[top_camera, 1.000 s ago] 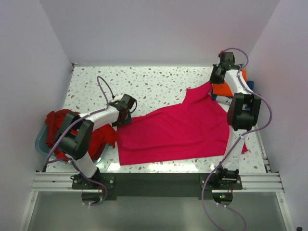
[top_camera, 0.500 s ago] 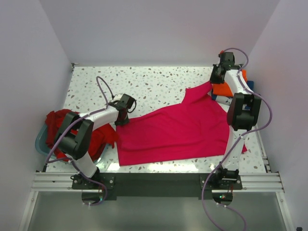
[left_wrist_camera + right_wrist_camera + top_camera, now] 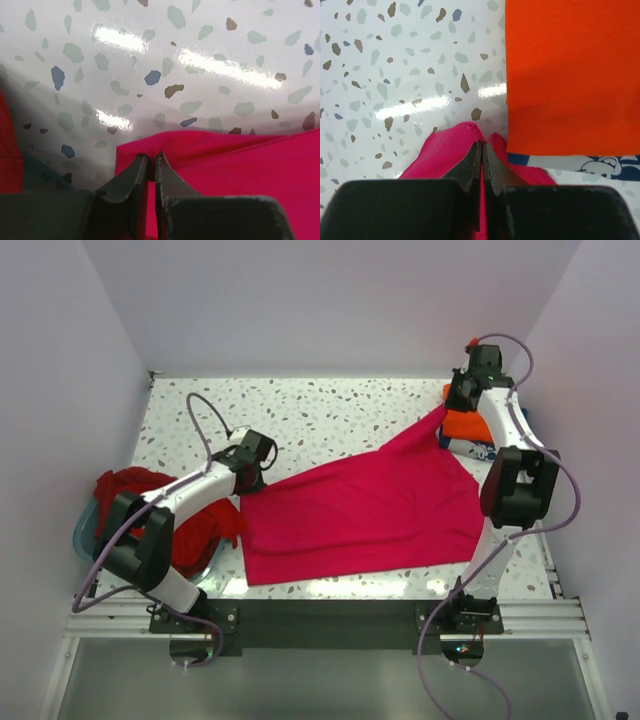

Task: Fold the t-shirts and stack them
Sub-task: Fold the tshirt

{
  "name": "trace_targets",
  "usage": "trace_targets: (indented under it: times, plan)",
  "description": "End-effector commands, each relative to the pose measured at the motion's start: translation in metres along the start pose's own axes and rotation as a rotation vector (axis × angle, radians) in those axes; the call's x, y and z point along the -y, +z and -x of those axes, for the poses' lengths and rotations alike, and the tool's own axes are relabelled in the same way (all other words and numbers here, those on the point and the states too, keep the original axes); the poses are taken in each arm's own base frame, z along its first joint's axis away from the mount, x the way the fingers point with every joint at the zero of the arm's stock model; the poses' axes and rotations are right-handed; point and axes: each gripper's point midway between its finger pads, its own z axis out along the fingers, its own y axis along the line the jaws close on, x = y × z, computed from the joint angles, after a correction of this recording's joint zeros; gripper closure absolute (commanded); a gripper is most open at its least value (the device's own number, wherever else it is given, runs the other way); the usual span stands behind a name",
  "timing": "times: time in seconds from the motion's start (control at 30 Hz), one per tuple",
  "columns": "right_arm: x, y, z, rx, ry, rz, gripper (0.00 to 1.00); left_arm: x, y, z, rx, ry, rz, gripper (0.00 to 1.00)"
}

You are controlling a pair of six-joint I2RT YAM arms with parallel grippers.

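Two grippers each pinch a corner of the magenta-pink t-shirt (image 3: 370, 515), which lies spread across the middle of the speckled table (image 3: 330, 410), stretched between them. The left gripper (image 3: 152, 159) has its jaws pressed together on the shirt's left corner, the cloth puckering at the tips. The right gripper (image 3: 481, 145) is clamped on the far right corner, which is drawn up to a point. Just beside it an orange t-shirt (image 3: 570, 75) lies folded flat on top of a navy blue t-shirt (image 3: 600, 165) (only a strip of its white print shows). Dark red t-shirts (image 3: 130, 490) are heaped in a pale blue tub (image 3: 82, 535) at the table's left edge.
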Motion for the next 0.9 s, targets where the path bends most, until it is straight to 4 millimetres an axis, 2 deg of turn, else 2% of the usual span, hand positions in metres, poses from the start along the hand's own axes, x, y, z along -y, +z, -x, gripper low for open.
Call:
trace_targets:
  times: [0.0,0.23,0.27,0.3,0.33,0.43,0.47,0.53,0.6,0.63,0.67,0.87]
  plan:
    - [0.005,-0.040,0.021,0.094,0.021,0.010,1.00,-0.009,-0.018,0.015,0.046,0.001,-0.014,1.00]
    - [0.026,-0.071,-0.009,0.090,0.021,-0.050,1.00,-0.013,-0.033,0.005,0.044,0.009,-0.076,1.00]
    - [0.030,-0.071,-0.022,0.068,0.023,-0.062,1.00,-0.013,-0.038,0.007,0.053,0.008,-0.090,1.00]
    - [0.031,-0.083,-0.019,0.092,0.021,-0.069,1.00,-0.015,-0.039,0.004,0.051,0.012,-0.094,1.00]
    - [0.035,-0.084,-0.030,0.076,0.023,-0.080,1.00,-0.014,-0.043,0.004,0.056,0.016,-0.115,1.00]
    - [0.041,-0.101,-0.035,0.097,0.028,-0.105,1.00,-0.014,-0.045,-0.007,0.037,0.042,-0.150,1.00]
    - [0.044,-0.103,-0.046,0.077,0.030,-0.115,1.00,-0.013,-0.048,-0.007,0.044,0.042,-0.166,1.00]
    - [0.048,-0.112,-0.051,0.085,0.038,-0.130,1.00,-0.015,-0.049,-0.017,0.033,0.061,-0.179,1.00]
    - [0.053,-0.113,-0.067,0.060,0.036,-0.149,1.00,-0.014,-0.049,-0.025,0.020,0.083,-0.203,0.96]
    - [0.057,-0.119,-0.067,0.073,0.039,-0.168,1.00,-0.013,-0.049,-0.028,0.017,0.089,-0.208,0.95]
    - [0.062,-0.119,-0.076,0.053,0.036,-0.184,1.00,-0.013,-0.050,-0.031,0.016,0.099,-0.211,0.94]
    - [0.079,-0.135,-0.099,0.026,0.023,-0.256,1.00,-0.016,-0.056,-0.047,0.015,0.146,-0.200,0.91]
